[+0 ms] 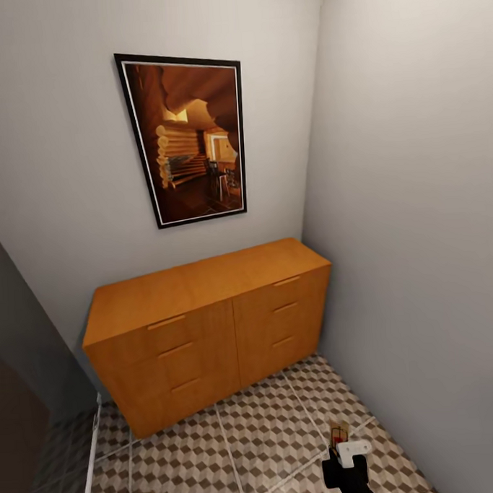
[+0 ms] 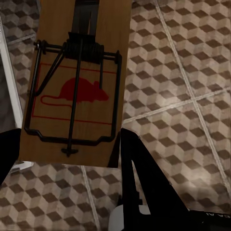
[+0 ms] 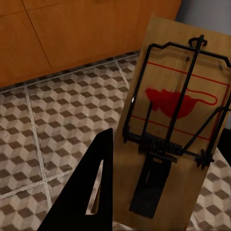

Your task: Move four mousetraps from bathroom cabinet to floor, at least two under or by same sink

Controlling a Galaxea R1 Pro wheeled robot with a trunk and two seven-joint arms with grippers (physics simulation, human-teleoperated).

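No words, brand names or numbers can be read anywhere. The only printed mark is a red mouse silhouette inside a thin red outline, on the wooden board of each mousetrap: one (image 2: pixel 77 82) seen in the left wrist view, the other (image 3: pixel 180 125) in the right wrist view. A few pale letters sit at the edge of the left wrist view on dark gripper housing (image 2: pixel 211 216), cut off and too small to read.

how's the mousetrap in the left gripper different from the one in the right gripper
The left gripper's mousetrap hangs over open floor tiles; the right gripper's mousetrap sits near the cabinet front. In each wrist view, the left one's spring lies toward the top of the picture, the right one's toward the bottom. Both are tan boards printed with a red mouse.
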